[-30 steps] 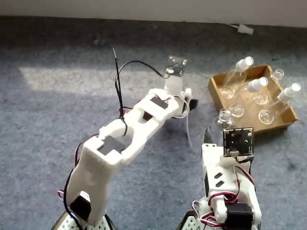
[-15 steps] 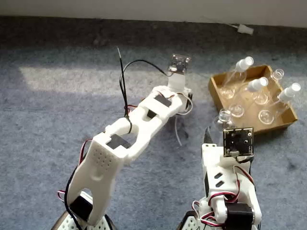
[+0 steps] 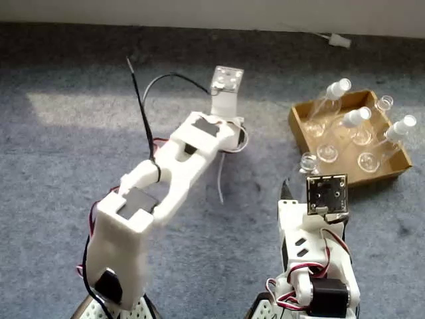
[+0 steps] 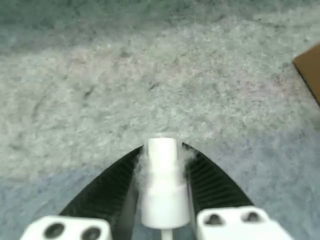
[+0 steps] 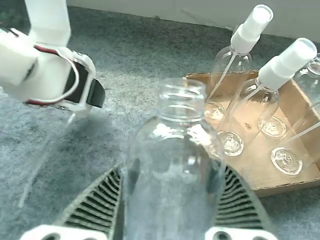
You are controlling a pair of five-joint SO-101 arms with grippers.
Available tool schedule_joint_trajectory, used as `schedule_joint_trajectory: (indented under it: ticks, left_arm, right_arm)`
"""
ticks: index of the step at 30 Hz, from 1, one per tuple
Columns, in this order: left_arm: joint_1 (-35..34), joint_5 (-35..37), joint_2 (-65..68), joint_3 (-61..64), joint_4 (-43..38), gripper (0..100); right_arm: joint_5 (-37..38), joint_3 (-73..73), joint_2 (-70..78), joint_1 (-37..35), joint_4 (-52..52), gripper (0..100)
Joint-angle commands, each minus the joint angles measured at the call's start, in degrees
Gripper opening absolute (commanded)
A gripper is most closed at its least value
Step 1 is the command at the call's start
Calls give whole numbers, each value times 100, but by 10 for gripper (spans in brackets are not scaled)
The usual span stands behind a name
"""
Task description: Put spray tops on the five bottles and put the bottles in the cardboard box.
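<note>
- Grey carpet (image 3: pixel 60 173) serves as the work surface.
- Left gripper (image 4: pixel 162 148): fingers clamped on a white spray top (image 4: pixel 163 185); its dip tube (image 3: pixel 220 189) hangs free.
- Right gripper (image 5: pixel 172 170): fingers closed around an open-necked bottle (image 5: pixel 175 145), just near-left of the cardboard box (image 3: pixel 382 175).
- Change: left arm has swung left, carrying the spray top away from the bottle.
- Judgement: capping is not yet aligned; a fresh approach appears required.

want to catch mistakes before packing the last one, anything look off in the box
One bottle in the cardboard box seems to have a bare, open neck, while the three others beside it carry white spray tops. All four stand upright. Nothing looks spilled or broken.
</note>
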Motion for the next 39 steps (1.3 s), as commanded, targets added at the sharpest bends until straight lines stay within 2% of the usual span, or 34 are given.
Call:
schedule_joint_trajectory:
  ticks: [1,9,17,24,28,31,39]
  left_arm:
    - [-426,18,-1077,75,949,7]
    - [-901,18,-1833,382,2013,7]
    - [-1095,18,-2782,338,2884,7]
    - [-1068,18,-4286,488,3314,6]
    - [-1068,9,-5156,813,3262,6]
    - [-1068,9,-5701,1182,2875,6]
    - [-980,9,-6905,2782,765,5]
  right_arm:
    - [-18,-40,-40,66,-40,133]
    - [-53,-31,-40,31,-48,133]
    - [-18,-22,-40,-1086,-242,133]
    - [-18,470,-40,-1253,-980,133]
    - [-18,1015,-40,-1253,-1464,133]
    - [-18,1270,-40,-1464,-1851,133]
    - [-18,1560,-31,-2958,-2193,132]
